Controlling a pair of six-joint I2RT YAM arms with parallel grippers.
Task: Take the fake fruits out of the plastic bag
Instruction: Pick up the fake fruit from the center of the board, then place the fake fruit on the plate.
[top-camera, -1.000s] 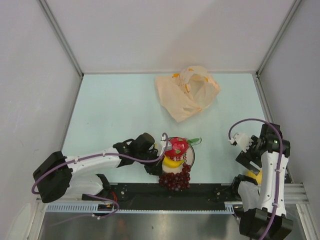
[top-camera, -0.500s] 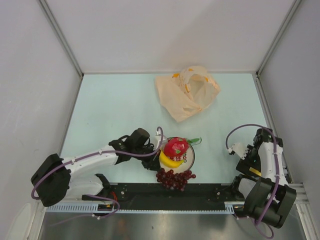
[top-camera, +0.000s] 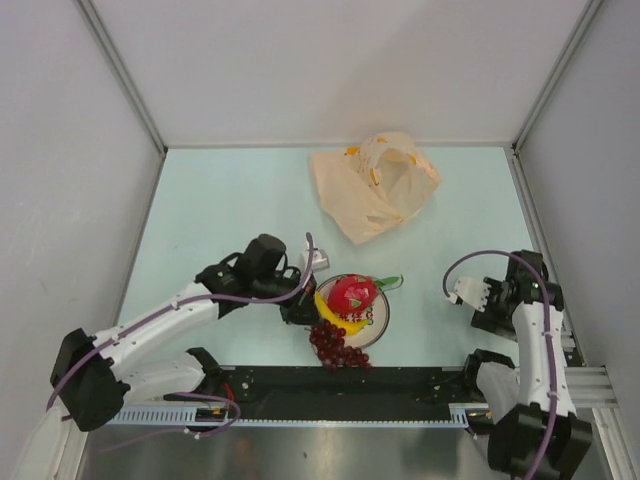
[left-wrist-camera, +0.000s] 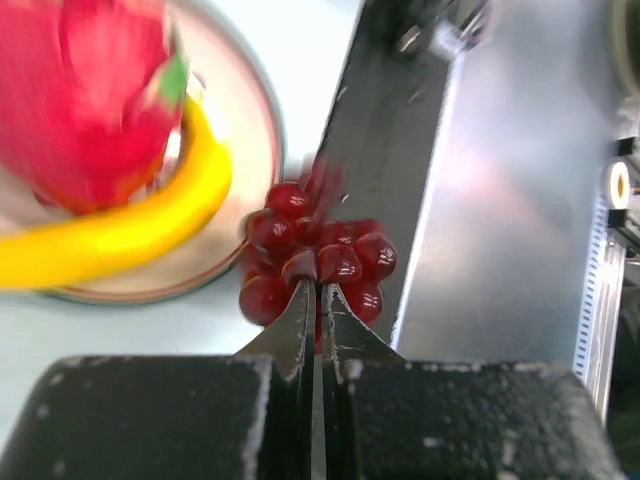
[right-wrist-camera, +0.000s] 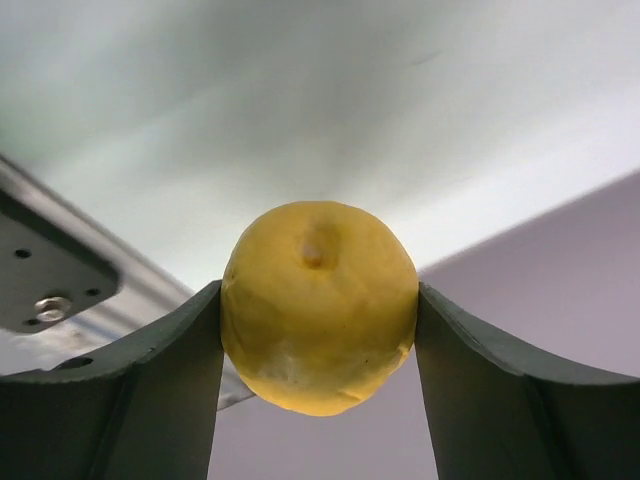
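Note:
The pale-orange plastic bag (top-camera: 375, 195) lies crumpled at the far middle of the table. A red dragon fruit (top-camera: 352, 293) and a yellow banana (top-camera: 333, 318) lie on the white plate (top-camera: 381, 320). The dark red grape bunch (top-camera: 335, 346) hangs over the plate's near edge. My left gripper (top-camera: 303, 312) is shut on the grape bunch (left-wrist-camera: 325, 250), its jaws pinched together at the bunch's top (left-wrist-camera: 318, 292). My right gripper (top-camera: 503, 316) is at the near right, shut on the yellow lemon (right-wrist-camera: 318, 305). The lemon is hidden in the top view.
The black rail (top-camera: 400, 385) and metal base strip run along the near edge, just below the grapes. The grey side walls (top-camera: 70, 200) close in the table. The right arm's cable (top-camera: 470, 262) loops over the table at the right.
My left gripper has moved away from the rail and slightly left, drawing the grape bunch off the rail toward the plate. My right arm has barely moved, staying near the right edge.

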